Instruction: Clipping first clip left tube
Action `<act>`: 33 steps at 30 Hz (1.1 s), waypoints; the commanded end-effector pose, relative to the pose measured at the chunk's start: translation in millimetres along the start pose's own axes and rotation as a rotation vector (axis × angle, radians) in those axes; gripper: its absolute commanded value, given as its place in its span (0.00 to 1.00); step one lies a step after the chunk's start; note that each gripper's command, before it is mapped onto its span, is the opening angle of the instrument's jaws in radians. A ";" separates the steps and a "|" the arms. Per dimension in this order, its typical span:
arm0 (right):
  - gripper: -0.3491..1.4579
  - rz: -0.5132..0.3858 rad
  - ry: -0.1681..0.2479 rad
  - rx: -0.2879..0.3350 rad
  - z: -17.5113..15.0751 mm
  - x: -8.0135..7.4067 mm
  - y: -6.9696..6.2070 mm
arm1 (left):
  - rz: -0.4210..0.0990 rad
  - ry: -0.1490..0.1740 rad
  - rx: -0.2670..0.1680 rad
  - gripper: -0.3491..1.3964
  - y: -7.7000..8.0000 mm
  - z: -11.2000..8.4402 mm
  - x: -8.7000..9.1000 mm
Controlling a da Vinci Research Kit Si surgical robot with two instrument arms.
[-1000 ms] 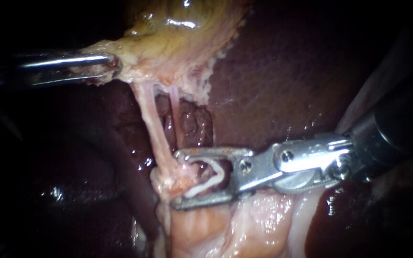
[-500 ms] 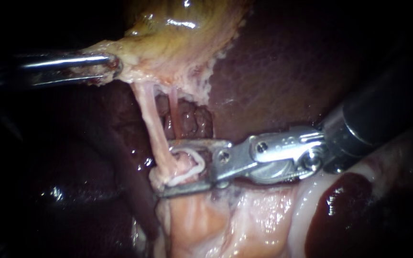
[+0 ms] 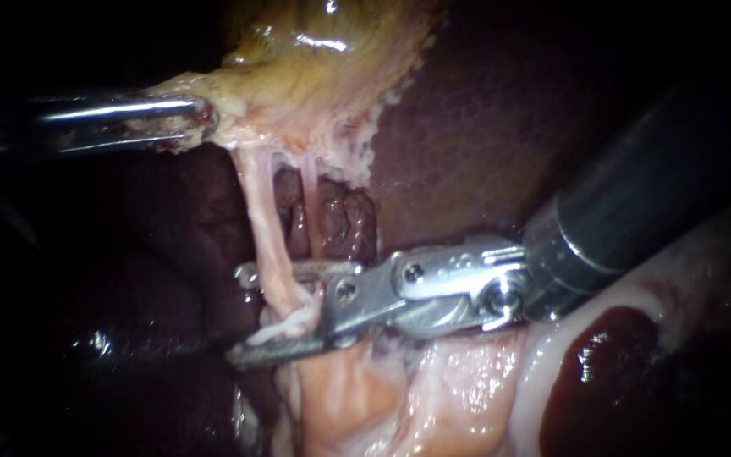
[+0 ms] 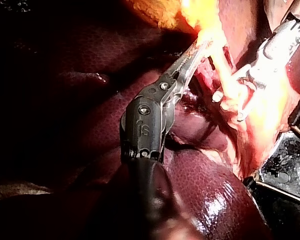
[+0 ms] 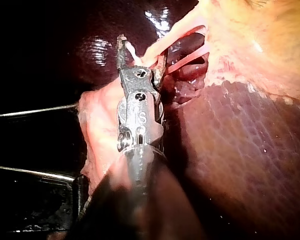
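The left tube [image 3: 268, 233] runs taut from the yellowish gallbladder [image 3: 315, 68] down to pale tissue below. A thinner right tube [image 3: 309, 199] hangs beside it. My right instrument [image 3: 240, 315] comes in from the upper right, its jaws open and straddling the left tube low down, one jaw on each side. A white clip [image 3: 285, 326] lies between those jaws against the tube. In the right wrist view the left tube [image 5: 165, 40] passes between the jaws of my right instrument [image 5: 141, 50]. My left instrument [image 3: 200, 118] is shut on the gallbladder's lower edge, as the left wrist view [image 4: 202, 47] also shows.
Dark red liver [image 3: 501, 127] surrounds the site and backs the tubes. Pale fatty tissue [image 3: 433, 389] lies under the right instrument's shaft. A dark piece of liver [image 3: 602, 355] sits at the lower right.
My right instrument has slid leftward, so its open jaws now reach past the left tube and enclose it. The left instrument and gallbladder have stayed still.
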State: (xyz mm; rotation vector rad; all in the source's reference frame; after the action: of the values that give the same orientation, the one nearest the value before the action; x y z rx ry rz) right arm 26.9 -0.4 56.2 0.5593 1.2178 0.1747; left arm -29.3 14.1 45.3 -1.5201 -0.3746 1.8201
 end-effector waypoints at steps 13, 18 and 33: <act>0.44 0.031 -0.001 0.030 0.8 1.6 -3.0 | 0.000 0.000 0.001 0.00 0.0 0.0 0.0; 0.39 0.054 -0.001 0.029 0.8 1.4 -3.0 | 0.000 0.000 0.001 0.00 0.0 0.0 0.0; 0.00 0.079 -0.002 0.051 0.8 1.1 -2.9 | 0.000 0.000 0.000 0.00 -0.1 0.1 0.0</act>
State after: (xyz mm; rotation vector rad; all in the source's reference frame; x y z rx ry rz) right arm 27.6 -2.7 54.0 0.6593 1.2014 0.2099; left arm -29.4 14.2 45.4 -1.5195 -0.3743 1.8201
